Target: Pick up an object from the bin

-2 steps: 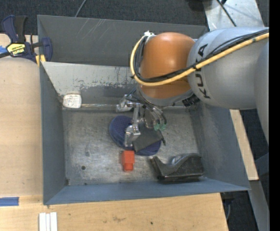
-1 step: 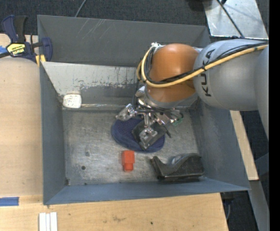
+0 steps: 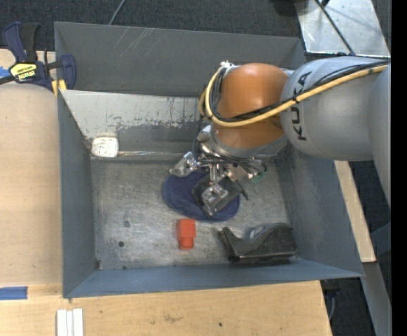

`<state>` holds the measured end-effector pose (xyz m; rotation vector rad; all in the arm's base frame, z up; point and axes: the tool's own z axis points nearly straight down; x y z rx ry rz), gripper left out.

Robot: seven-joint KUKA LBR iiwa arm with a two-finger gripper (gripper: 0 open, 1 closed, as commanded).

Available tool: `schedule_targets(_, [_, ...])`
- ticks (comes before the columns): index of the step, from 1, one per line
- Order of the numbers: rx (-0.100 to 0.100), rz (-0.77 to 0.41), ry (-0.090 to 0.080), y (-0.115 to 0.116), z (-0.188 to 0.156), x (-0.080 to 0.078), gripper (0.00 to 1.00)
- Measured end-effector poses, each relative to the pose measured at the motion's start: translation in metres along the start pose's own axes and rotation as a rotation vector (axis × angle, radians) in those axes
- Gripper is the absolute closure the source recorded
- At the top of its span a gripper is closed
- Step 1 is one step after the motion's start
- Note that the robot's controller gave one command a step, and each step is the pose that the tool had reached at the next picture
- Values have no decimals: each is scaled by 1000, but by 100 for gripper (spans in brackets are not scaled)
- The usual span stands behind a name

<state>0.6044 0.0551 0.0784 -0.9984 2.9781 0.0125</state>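
Note:
My gripper point(image 3: 215, 196) hangs low over a dark blue round cloth-like thing point(image 3: 181, 194) in the middle of the bin, its fingertips down on or just above the blue surface. A small red block point(image 3: 185, 233) lies on the floor just in front of the blue thing, to the gripper's lower left. A black bulky object point(image 3: 259, 245) rests against the front wall, to the gripper's lower right.
A small white object point(image 3: 105, 146) sits at the back left corner of the bin floor. The arm with its orange cover and yellow cable covers the bin's back right part. The floor's left half lies bare.

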Motion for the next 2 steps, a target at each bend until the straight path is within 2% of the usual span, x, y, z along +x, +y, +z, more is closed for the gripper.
schedule_targets(1, [13,43,-8,6,-116,-4,100])
schedule_targets(2, [15,25,-9,-3,-227,-2,100])
